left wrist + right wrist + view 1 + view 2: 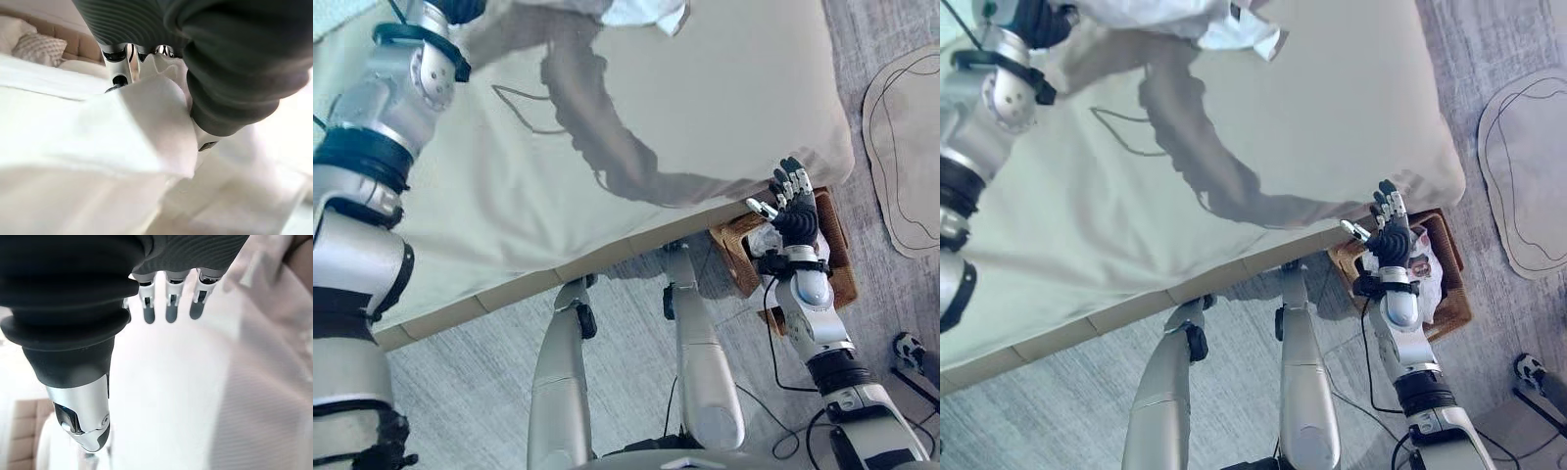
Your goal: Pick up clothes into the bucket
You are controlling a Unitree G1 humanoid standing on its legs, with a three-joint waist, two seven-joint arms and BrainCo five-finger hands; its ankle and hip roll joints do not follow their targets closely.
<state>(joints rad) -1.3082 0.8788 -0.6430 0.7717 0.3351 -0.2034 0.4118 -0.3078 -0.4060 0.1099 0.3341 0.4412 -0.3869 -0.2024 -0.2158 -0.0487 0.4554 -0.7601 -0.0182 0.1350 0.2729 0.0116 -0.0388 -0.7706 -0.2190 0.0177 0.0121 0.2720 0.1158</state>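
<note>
A white garment (1175,15) hangs above the far side of the bed, and my arm casts a long shadow on the sheet. My left hand (1038,22) reaches out to it at arm's length, and in the left wrist view its fingers (122,66) and thumb pinch the white cloth (137,122). The bucket is a brown wicker basket (1459,294) on the floor at the bed's near right corner, with another white garment (1425,269) lying inside. My right hand (795,206) is raised above the basket, empty, its fingers (168,303) straight.
The bed (656,98) with its pale green sheet spreads across most of the scene, its tan frame edge (509,294) running along the near side. A beige rug (901,147) lies on the grey floor to the right of the basket.
</note>
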